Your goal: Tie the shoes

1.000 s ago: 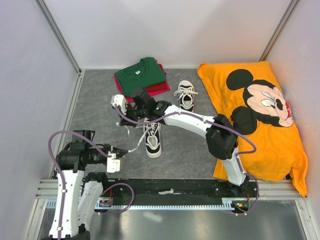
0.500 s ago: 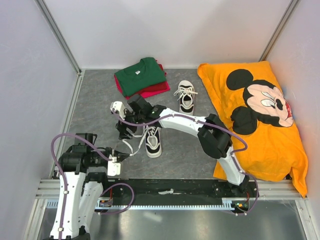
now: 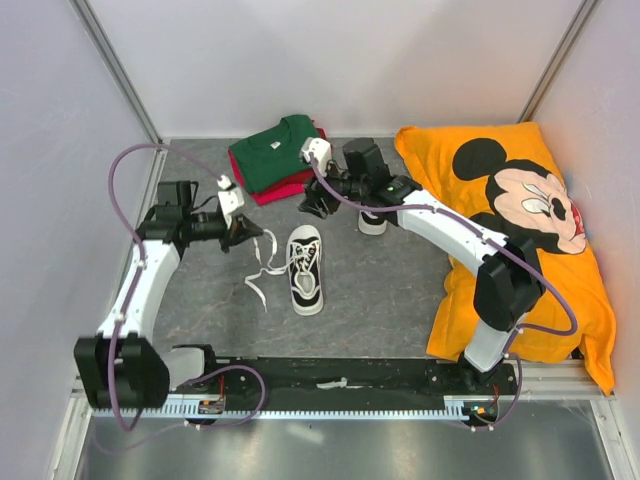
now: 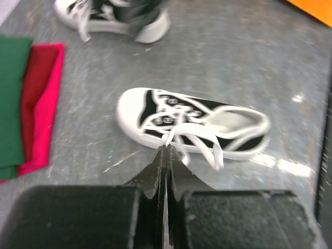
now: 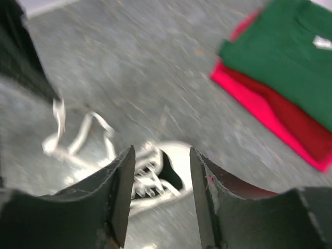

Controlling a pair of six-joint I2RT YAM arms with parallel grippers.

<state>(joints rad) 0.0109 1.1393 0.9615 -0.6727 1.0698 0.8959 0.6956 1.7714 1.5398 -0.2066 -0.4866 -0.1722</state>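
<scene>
My left gripper (image 4: pixel 165 155), jaws pinched tight on a lace (image 4: pixel 176 130), sits just left of the near shoe (image 3: pixel 305 268), whose long axis runs near-to-far. My right gripper (image 5: pixel 161 155) hangs spread and empty beyond that shoe's far end, so I judge my left is nearer its laces.

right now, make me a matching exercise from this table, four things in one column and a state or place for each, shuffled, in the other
Things
1 left gripper
2 right gripper
3 folded green cotton t-shirt
4 large orange cartoon-mouse cloth

States or places
a open, nothing between the jaws
b lies on a folded red cloth
c shut on a white shoelace
d spread along the right side of the grey table

Pairs: 1-c, 2-a, 3-b, 4-d
</scene>
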